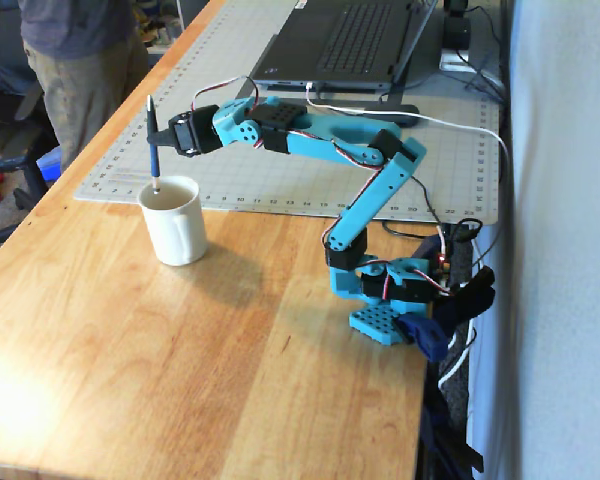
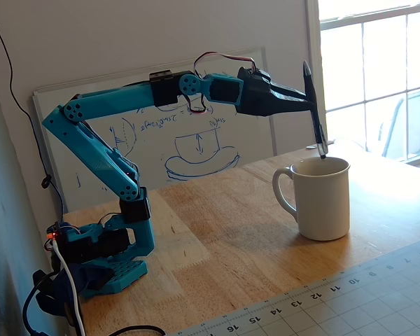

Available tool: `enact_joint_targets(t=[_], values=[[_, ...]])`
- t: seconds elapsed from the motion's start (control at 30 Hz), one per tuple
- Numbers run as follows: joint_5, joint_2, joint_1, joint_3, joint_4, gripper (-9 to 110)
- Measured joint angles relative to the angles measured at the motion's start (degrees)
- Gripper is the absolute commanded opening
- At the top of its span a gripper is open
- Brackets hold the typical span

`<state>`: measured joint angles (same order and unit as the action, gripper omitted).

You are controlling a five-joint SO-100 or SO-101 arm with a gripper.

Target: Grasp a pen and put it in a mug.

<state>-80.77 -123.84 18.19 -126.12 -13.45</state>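
Observation:
The cream-white mug (image 1: 175,222) stands upright on the wooden table; it also shows in the other fixed view (image 2: 322,197) with its handle to the left. My gripper (image 1: 158,136) is shut on the dark pen (image 1: 153,145) and holds it near upright right above the mug's mouth. The pen's lower tip is at the level of the rim, just inside the opening. In the other fixed view the gripper (image 2: 309,105) clamps the pen (image 2: 313,112) near its middle, and the pen leans slightly.
A grey cutting mat (image 1: 310,150) lies behind the mug, with a laptop (image 1: 345,40) on it. A person (image 1: 75,60) stands at the table's far left. The arm's base (image 1: 385,300) sits at the table's right edge. A whiteboard (image 2: 189,147) leans on the wall.

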Motion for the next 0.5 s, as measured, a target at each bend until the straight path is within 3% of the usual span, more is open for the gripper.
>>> enact_joint_targets(t=[0.5], values=[[0.00,-0.26,0.88,-8.44,5.10,3]])
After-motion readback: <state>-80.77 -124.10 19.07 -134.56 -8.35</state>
